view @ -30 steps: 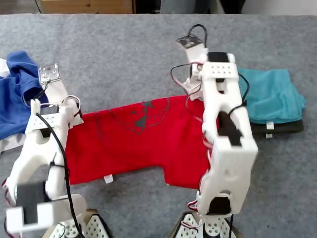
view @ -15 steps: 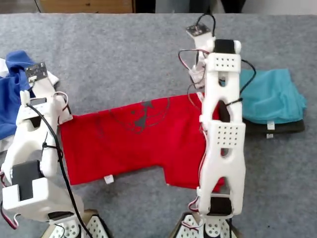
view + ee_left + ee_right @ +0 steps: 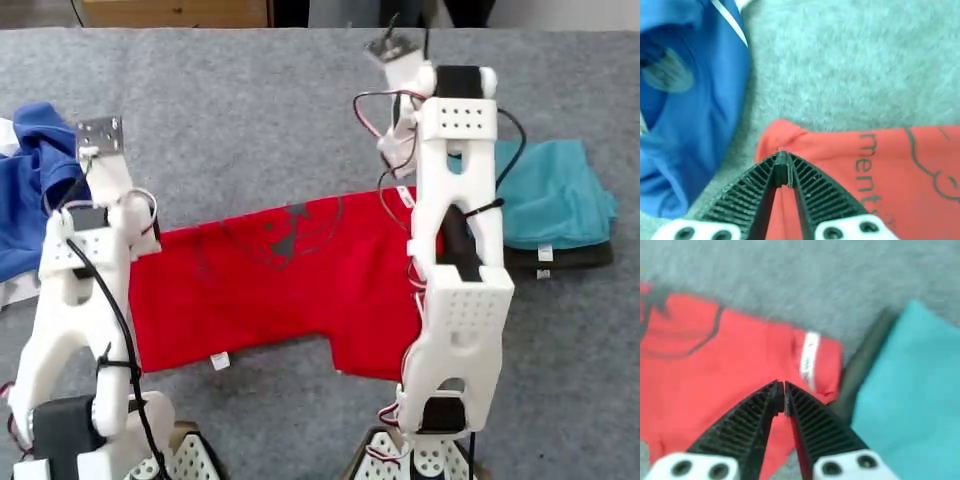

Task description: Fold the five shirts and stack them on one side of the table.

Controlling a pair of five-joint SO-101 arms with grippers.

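Lying flat mid-counter (image 3: 230, 110), the red shirt (image 3: 270, 290) carries dark print and a white label (image 3: 809, 360). You will find the left jaws closed tip to tip over its corner, beside the crumpled blue shirt (image 3: 30, 190). The right jaws are likewise closed, empty, above the label end. The folded teal shirt (image 3: 550, 190) lies adjacent, atop a dark shirt (image 3: 575, 257).

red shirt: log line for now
red shirt flat mid-table | left jaws shut over one corner | right jaws shut over another | teal shirt folded
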